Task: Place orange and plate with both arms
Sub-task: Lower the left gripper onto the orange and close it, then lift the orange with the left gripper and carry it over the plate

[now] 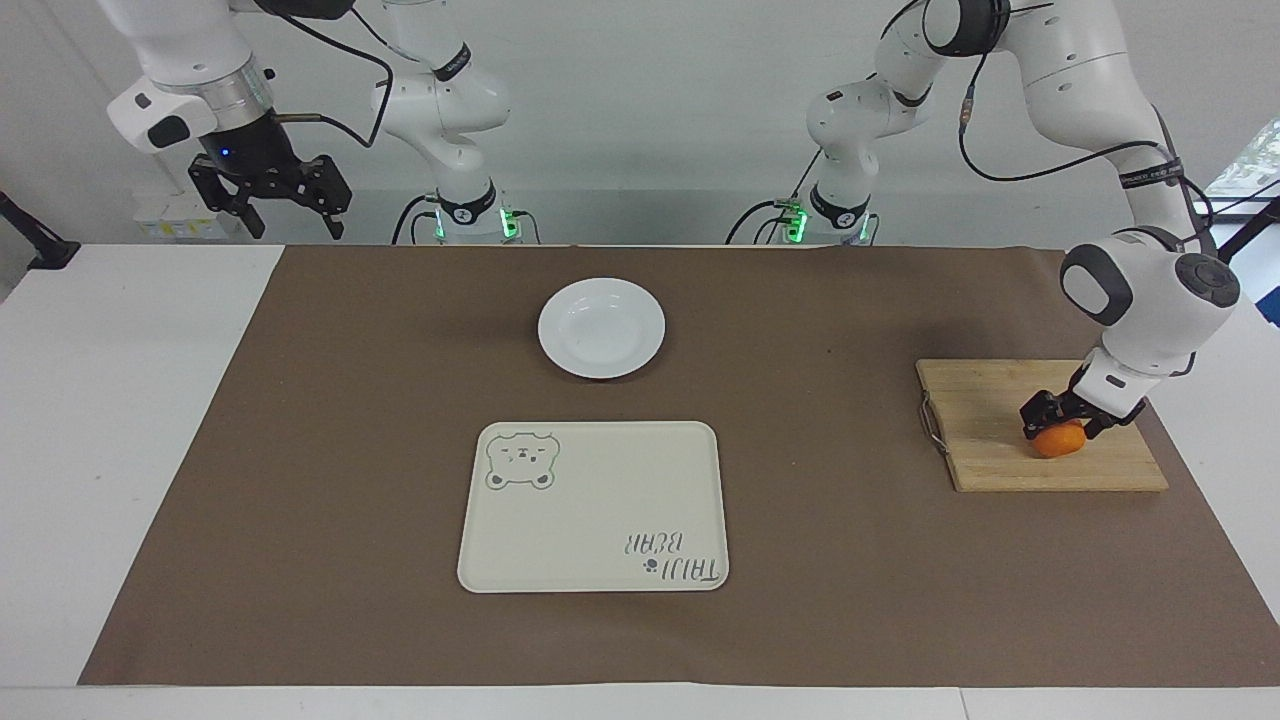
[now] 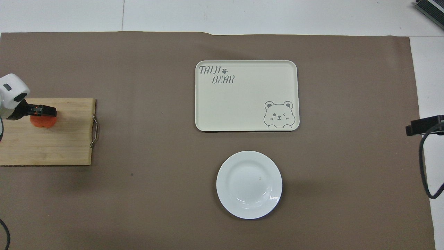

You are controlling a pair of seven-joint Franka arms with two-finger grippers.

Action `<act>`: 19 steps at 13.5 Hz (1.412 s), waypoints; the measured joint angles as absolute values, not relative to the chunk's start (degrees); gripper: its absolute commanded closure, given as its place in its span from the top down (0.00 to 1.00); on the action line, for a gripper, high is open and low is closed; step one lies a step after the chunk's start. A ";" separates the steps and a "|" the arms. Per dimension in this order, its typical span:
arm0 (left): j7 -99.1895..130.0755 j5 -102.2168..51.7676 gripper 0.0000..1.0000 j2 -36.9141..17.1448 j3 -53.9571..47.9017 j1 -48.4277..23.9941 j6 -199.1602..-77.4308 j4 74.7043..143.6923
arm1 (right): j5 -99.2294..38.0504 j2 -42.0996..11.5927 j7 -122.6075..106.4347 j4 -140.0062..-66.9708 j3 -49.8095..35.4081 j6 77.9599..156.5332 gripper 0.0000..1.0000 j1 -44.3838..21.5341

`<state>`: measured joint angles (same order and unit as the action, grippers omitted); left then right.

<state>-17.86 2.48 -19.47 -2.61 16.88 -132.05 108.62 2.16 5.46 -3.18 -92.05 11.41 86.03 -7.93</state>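
Presently on the worktop, listed from the robots' end outward.

Right gripper (image 1: 285,220): black two-finger unit on a white jointed arm, waiting raised above the worktop's edge at the right arm's end; jaws spread apart, holding nothing.

Round glossy white plate (image 1: 601,328) (image 2: 249,184): shallow well, wide rim, lying flat on the brown paper mat (image 1: 400,480) (image 2: 138,194) near the middle, nearest the robots of the tabletop items. Nothing on it.

Rectangular pale wooden cutting board with a metal handle (image 1: 985,440) (image 2: 66,146): at the left arm's end of the mat, well apart from the plate.

Small round bright-orange fruit (image 1: 1057,441) (image 2: 41,121): resting on the board, about midway across its depth.

Left gripper (image 1: 1062,425) (image 2: 43,111): black two-finger unit lowered onto the orange from above, jaws released wide and straddling the fruit; whether they press it cannot be told.

Cream rectangular tray with a bear drawing and the lettering "TAIJI BEAR" (image 1: 600,500) (image 2: 242,97): farther from the robots than the plate, just apart from it, flat on the mat, bare.
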 measured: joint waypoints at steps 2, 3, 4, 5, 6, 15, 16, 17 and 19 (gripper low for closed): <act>-17.86 2.48 0.60 -19.49 -2.72 16.88 -132.06 108.62 | 2.16 5.46 -3.18 -92.05 11.41 86.03 1.00 -7.93; -17.86 2.48 0.41 -19.49 -2.75 16.88 -132.06 108.62 | 2.16 5.46 -3.18 -92.05 11.41 86.03 1.00 -7.93; -17.86 2.48 0.27 -19.41 -2.77 16.88 -132.06 108.57 | 2.16 5.46 -3.18 -92.05 11.41 86.03 1.00 -7.93; -17.86 2.48 0.11 -19.40 -2.77 16.88 -132.06 108.60 | 2.16 5.46 -3.18 -92.05 11.41 86.03 1.00 -7.93; -17.86 2.48 0.00 -19.41 -2.77 16.88 -132.08 108.59 | 2.16 5.46 -3.18 -92.05 11.41 86.03 1.00 -7.93; -17.80 2.14 0.00 -16.96 -4.59 12.88 -127.66 108.48 | 2.16 5.46 -3.18 -92.05 11.41 86.03 1.00 -7.93; -17.75 1.56 0.00 -16.08 -4.68 10.54 -125.90 108.46 | 2.16 5.46 -3.18 -92.05 11.41 86.03 1.00 -7.93; -17.42 0.88 0.00 -15.19 -4.75 7.85 -124.65 108.47 | 2.16 5.46 -3.18 -92.05 11.41 86.03 1.00 -7.93; -14.10 0.42 0.00 -13.94 -4.88 1.74 -123.06 108.46 | 2.16 5.46 -3.18 -92.05 11.41 86.03 1.00 -7.93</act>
<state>-14.10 0.42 -13.94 -4.88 1.74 -123.06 108.46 2.16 5.46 -3.18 -92.05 11.41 86.03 -7.93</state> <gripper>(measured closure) 0.203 0.000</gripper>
